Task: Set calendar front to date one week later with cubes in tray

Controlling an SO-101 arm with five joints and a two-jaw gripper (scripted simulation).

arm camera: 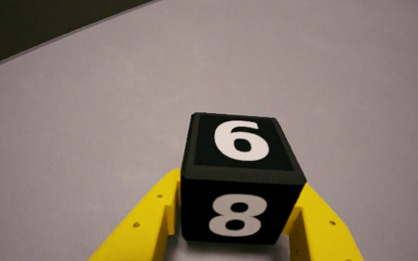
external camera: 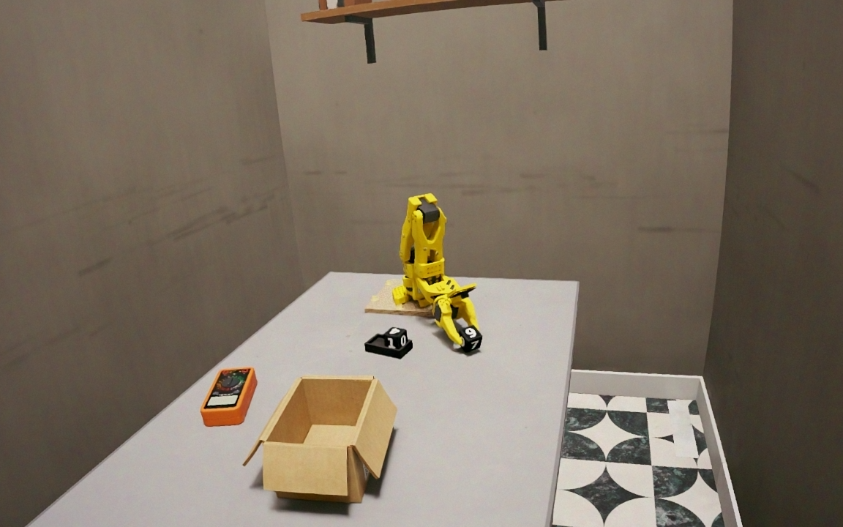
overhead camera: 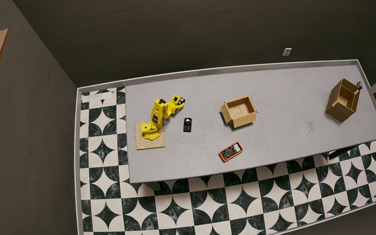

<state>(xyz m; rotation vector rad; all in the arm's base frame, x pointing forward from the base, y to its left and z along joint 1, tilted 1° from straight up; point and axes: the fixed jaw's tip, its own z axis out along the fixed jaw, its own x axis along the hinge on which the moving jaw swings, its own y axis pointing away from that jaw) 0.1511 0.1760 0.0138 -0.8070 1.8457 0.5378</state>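
My gripper point(overhead camera: 179, 102) point(external camera: 467, 335) point(arm camera: 241, 204) is shut on a black number cube point(overhead camera: 181, 101) point(external camera: 471, 339) point(arm camera: 243, 176). The wrist view shows its 6 on the upper face and 8 on the side towards the camera; the exterior view shows 9 and 7. The cube is tilted and very low over the table; contact is unclear. The other cube point(overhead camera: 187, 120) point(external camera: 396, 337) sits in one half of the black tray point(overhead camera: 187, 131) point(external camera: 385, 353), with 4 on top and 1 and 0 on visible sides. The tray's other half is empty. The month's name and front are hidden.
An open cardboard box point(overhead camera: 243, 120) point(external camera: 306, 468) stands beyond the tray, and an orange multimeter point(overhead camera: 230, 151) point(external camera: 228, 396) lies to one side. Another cardboard box point(overhead camera: 338, 109) stands at the far end of the table point(overhead camera: 271, 140) point(external camera: 464, 419).
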